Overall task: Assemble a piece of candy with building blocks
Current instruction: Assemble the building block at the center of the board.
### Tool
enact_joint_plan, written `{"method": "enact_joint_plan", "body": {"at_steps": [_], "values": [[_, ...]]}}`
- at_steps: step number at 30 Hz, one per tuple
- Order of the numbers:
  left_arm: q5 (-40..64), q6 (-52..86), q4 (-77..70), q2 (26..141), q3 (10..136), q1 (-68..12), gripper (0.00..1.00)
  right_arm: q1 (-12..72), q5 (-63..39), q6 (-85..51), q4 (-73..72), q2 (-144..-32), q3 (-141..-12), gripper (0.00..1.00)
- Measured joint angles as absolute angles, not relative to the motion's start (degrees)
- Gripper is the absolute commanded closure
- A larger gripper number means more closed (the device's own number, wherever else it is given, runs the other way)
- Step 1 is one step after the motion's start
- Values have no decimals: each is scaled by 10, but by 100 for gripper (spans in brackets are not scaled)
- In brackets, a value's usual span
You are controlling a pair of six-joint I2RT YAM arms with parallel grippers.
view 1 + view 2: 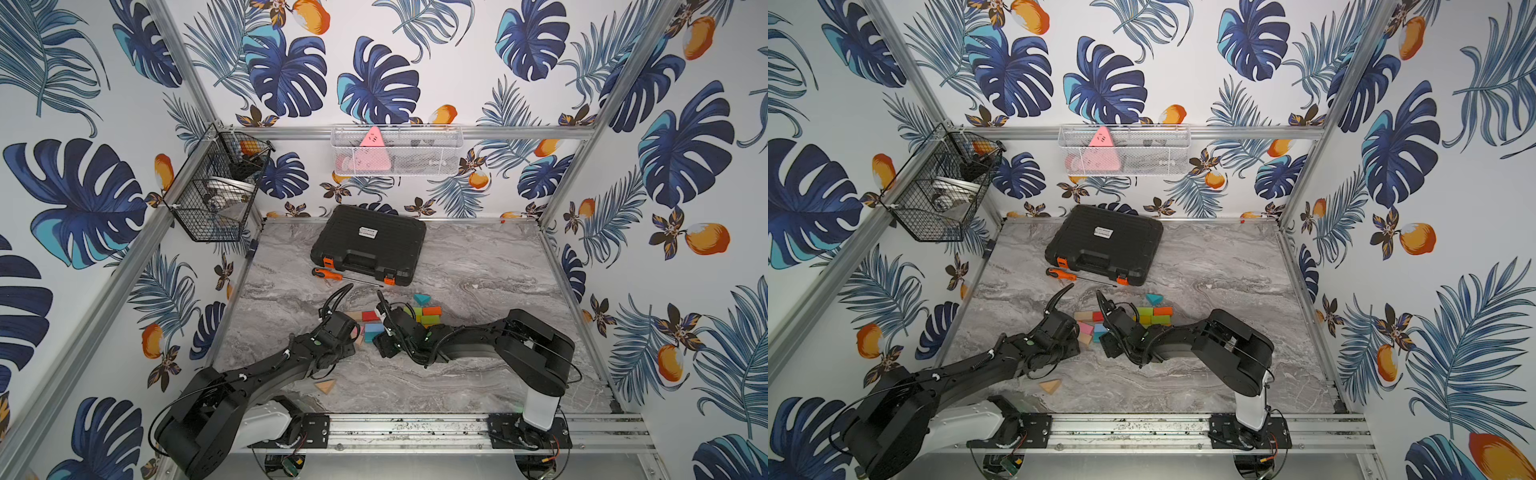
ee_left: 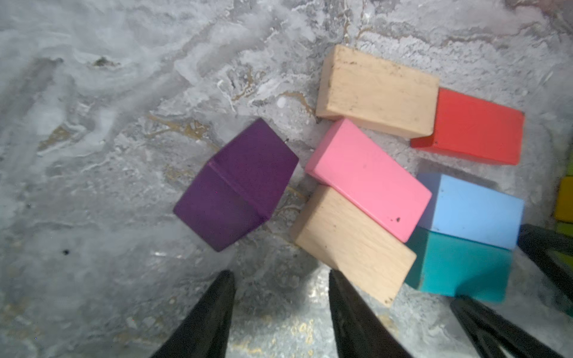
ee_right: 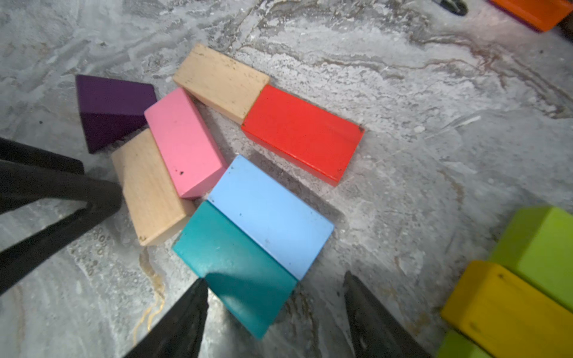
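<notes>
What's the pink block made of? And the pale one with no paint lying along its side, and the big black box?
Pink block: likely wood under smooth, slightly shiny paint; tiny dark chips show near one end. Pale block: bare matte wood; grain lines show. Black box: seems moulded plastic, with a ribbed lid and orange latches.

The only lettering in view is a small white label (image 1: 367,232) stuck on the lid of the black case (image 1: 386,253) at the back of the table. It shows in both top views (image 1: 1104,232) as a pale rectangle crossed by a few dark lines of print and a darker band along one edge. The print is too small and blurred to read, so no word, brand or number can be made out.
</notes>
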State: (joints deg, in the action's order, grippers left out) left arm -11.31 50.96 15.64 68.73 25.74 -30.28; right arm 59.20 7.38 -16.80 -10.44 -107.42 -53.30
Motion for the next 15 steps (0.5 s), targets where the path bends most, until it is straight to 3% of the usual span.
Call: {"method": "enact_joint_plan", "body": {"at_steps": [15], "values": [[-90, 530, 151, 665, 244, -300, 47, 591, 47, -144, -109, -1089, -551, 43]]}}
